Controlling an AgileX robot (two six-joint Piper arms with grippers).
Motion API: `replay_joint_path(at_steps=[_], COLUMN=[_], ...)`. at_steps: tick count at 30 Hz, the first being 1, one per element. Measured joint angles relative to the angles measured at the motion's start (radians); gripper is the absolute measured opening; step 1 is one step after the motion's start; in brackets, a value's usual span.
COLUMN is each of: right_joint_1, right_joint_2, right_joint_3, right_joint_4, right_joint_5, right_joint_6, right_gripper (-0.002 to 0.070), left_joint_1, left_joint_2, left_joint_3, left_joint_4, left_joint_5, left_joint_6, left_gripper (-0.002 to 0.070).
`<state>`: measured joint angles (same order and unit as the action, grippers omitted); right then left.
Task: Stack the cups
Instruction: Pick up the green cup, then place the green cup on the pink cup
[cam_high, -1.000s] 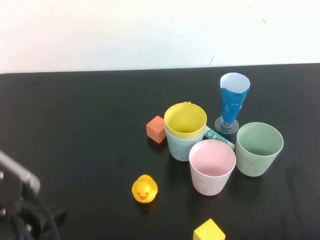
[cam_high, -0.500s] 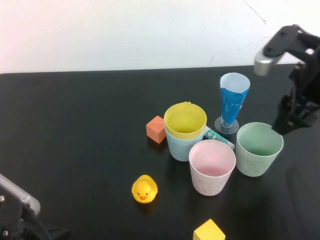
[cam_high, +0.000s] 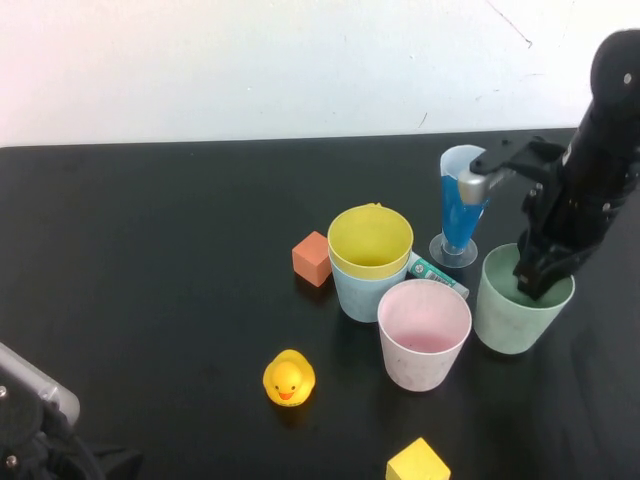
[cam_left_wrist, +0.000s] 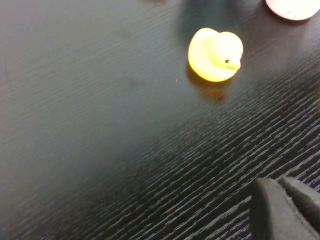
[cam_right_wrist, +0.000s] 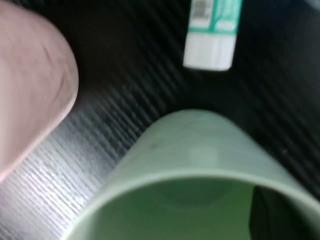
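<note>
The yellow cup (cam_high: 370, 243) sits nested in the light blue cup (cam_high: 365, 292) at the table's middle. The pink cup (cam_high: 424, 335) stands in front of them, and the green cup (cam_high: 510, 320) stands to its right. My right gripper (cam_high: 535, 282) is closing on the green cup's rim. In the right wrist view one dark finger (cam_right_wrist: 272, 215) is inside the green cup (cam_right_wrist: 195, 150), and the pink cup (cam_right_wrist: 30, 85) is beside it. My left gripper (cam_left_wrist: 282, 200) is shut and empty, low over the table's front left corner.
A tall blue stemmed glass (cam_high: 465, 205) stands just behind the green cup, close to my right arm. A small green and white box (cam_high: 437, 277) lies between the cups. An orange block (cam_high: 312, 258), a yellow duck (cam_high: 289, 378) and a yellow block (cam_high: 418, 462) lie around.
My right arm has come in from the right and dropped down onto the green cup's rim. My left arm has drawn back a little towards the front left corner.
</note>
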<state>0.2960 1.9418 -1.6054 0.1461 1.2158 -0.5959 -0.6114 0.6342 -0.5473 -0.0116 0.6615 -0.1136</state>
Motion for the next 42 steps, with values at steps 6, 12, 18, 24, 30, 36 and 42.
replay_joint_path(at_steps=[6, 12, 18, 24, 30, 36, 42], right_joint_1=[0.0, 0.006, 0.107, 0.204, 0.208, 0.208, 0.208], right_joint_2=[-0.07, -0.253, -0.336, -0.264, -0.182, -0.15, -0.127], right_joint_3=[-0.075, -0.102, -0.102, -0.102, -0.102, -0.102, -0.102], right_joint_4=[-0.002, 0.026, 0.087, 0.087, 0.056, 0.046, 0.046], right_joint_5=[0.003, 0.014, 0.029, 0.03, 0.028, 0.028, 0.025], right_joint_6=[0.004, 0.017, -0.038, -0.042, -0.043, -0.046, -0.048], right_gripper=[0.002, 0.0019, 0.0019, 0.0019, 0.0019, 0.0076, 0.0326], left_joint_1=[0.0, 0.0, 0.0, 0.0, 0.0, 0.0, 0.0], left_joint_2=[0.0, 0.0, 0.0, 0.0, 0.0, 0.0, 0.0], left_joint_3=[0.002, 0.002, 0.002, 0.007, 0.035, 0.042, 0.042], left_joint_4=[0.002, 0.012, 0.032, 0.04, 0.04, 0.04, 0.055], left_joint_5=[0.0, 0.0, 0.0, -0.001, -0.001, -0.001, -0.003], left_joint_6=[0.0, 0.002, 0.004, 0.004, 0.004, 0.004, 0.004], left_gripper=[0.0, 0.0, 0.0, 0.0, 0.0, 0.0, 0.0])
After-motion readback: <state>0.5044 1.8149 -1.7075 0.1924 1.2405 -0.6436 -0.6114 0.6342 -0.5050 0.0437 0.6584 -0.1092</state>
